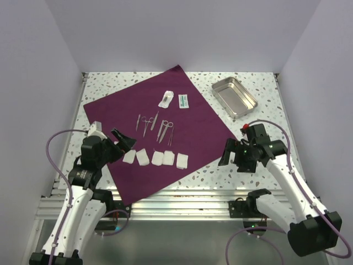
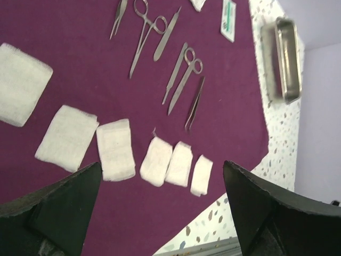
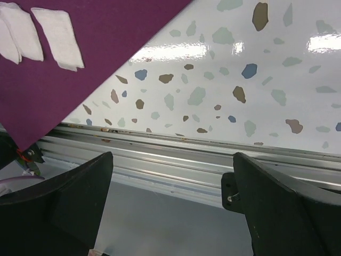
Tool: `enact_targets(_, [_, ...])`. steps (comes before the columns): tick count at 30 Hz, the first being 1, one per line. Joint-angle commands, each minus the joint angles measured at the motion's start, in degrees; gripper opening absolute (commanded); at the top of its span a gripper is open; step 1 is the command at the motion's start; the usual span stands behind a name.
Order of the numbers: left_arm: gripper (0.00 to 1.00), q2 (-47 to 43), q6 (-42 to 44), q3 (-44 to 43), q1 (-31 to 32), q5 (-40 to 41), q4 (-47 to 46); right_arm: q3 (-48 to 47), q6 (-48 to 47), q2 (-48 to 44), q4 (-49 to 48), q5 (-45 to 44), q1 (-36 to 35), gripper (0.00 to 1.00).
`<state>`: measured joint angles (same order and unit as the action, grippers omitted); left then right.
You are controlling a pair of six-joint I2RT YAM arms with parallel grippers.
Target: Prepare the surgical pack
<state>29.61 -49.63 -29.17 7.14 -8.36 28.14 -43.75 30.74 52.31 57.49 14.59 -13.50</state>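
Observation:
The surgical pack (image 1: 198, 132) is a deep purple drape spread flat as a diamond on the speckled table; it also shows in the left wrist view (image 2: 69, 58) and the right wrist view (image 3: 90, 69). Several steel instruments (image 1: 155, 124) lie at its middle, two small packets (image 1: 175, 100) behind them, and a row of white gauze squares (image 1: 157, 158) near its front. My left gripper (image 1: 125, 141) hovers open over the drape's left front part, above the gauze (image 2: 160, 160), holding nothing. Right of the drape's right corner, my right gripper (image 1: 226, 153) stands open and empty over the table's front edge (image 3: 186, 154).
A shiny steel tray (image 1: 235, 96) sits empty on the table at the back right, also at the right edge of the left wrist view (image 2: 287, 58). White walls close in the table on three sides. An aluminium rail (image 1: 182, 207) runs along the near edge.

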Motion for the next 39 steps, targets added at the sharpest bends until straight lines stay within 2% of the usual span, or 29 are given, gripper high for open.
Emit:
enact_targets(1, [1.0, 2.1, 4.5, -3.7, -0.3, -2.7, 2.4, -4.6, -4.6, 3.9, 2.6, -1.8, -0.3, 0.99])
enact_targets(6, [1.0, 3.7, 7.8, -5.8, -0.3, -2.9, 4.7, -7.3, -4.5, 6.5, -2.6, 3.5, -1.3, 0.99])
enact_targets(11, [0.99, 7.3, 12.2, -9.0, -0.3, -3.9, 7.4, -9.7, -3.8, 16.5, -6.9, 4.9, -8.2, 0.99])
enact_targets(18, [0.9, 12.8, 16.4, -11.0, -0.3, -6.1, 10.3, -12.9, 0.1, 22.5, -13.0, 5.1, -14.6, 0.99])
enact_targets(23, [0.9, 15.5, 18.5, -10.6, -0.3, -10.8, 9.9, -14.9, 0.6, 28.3, -18.6, 7.5, -20.0, 0.98])
enact_targets(24, [0.89, 16.4, 19.1, -11.0, -0.3, -11.3, 10.2, -15.0, 1.1, 29.1, -19.4, 7.8, -20.6, 0.97])
enact_targets(28, [0.86, 17.4, 20.1, -11.5, -0.3, -13.8, 12.1, -15.1, 1.7, 32.2, -24.2, 8.1, -22.8, 0.76])
enact_targets(30, [0.85, 17.1, 20.4, -11.1, -0.2, -14.2, 12.2, -15.2, 1.3, 33.5, -25.5, 6.8, -23.2, 0.73])
enact_targets(34, [0.81, 16.8, 20.4, -9.4, -0.2, -14.8, 12.5, -16.8, 1.3, 39.2, -28.2, 5.7, -23.2, 0.55])
enact_targets(39, [0.72, 19.1, 20.3, -9.2, -0.2, -16.8, 10.6, -16.3, 2.2, 41.5, -30.1, 5.1, -23.2, 0.53])
